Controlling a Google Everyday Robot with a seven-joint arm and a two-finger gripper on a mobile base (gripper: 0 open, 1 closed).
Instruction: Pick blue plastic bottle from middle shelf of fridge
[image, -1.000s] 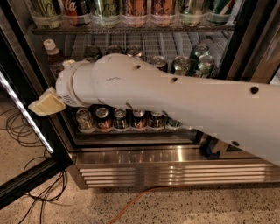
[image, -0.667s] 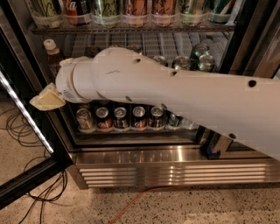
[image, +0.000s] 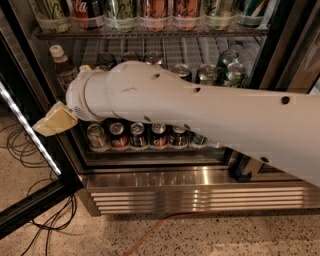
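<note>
The blue plastic bottle (image: 62, 66), clear with a white cap and brown drink, stands at the far left of the fridge's middle shelf (image: 170, 52), a grey wire rack. My white arm crosses the fridge (image: 200, 192) from the right and hides the shelf's front rail. My gripper (image: 54, 121) shows as a beige wedge at the arm's left end. It is below the bottle, slightly to its left, at the level of the lowest rack and in front of the fridge's left frame. It does not touch the bottle.
Several cans (image: 220, 70) stand on the middle shelf to the right of the bottle. A row of cans (image: 145, 136) fills the lowest rack, and more drinks (image: 150, 10) line the top one. The open door with a light strip (image: 25, 120) stands left. Cables (image: 30, 150) lie on the floor.
The arm's wrist rose slightly and came back down. The gripper stays in nearly the same place below the bottle. The bottle has not moved.
</note>
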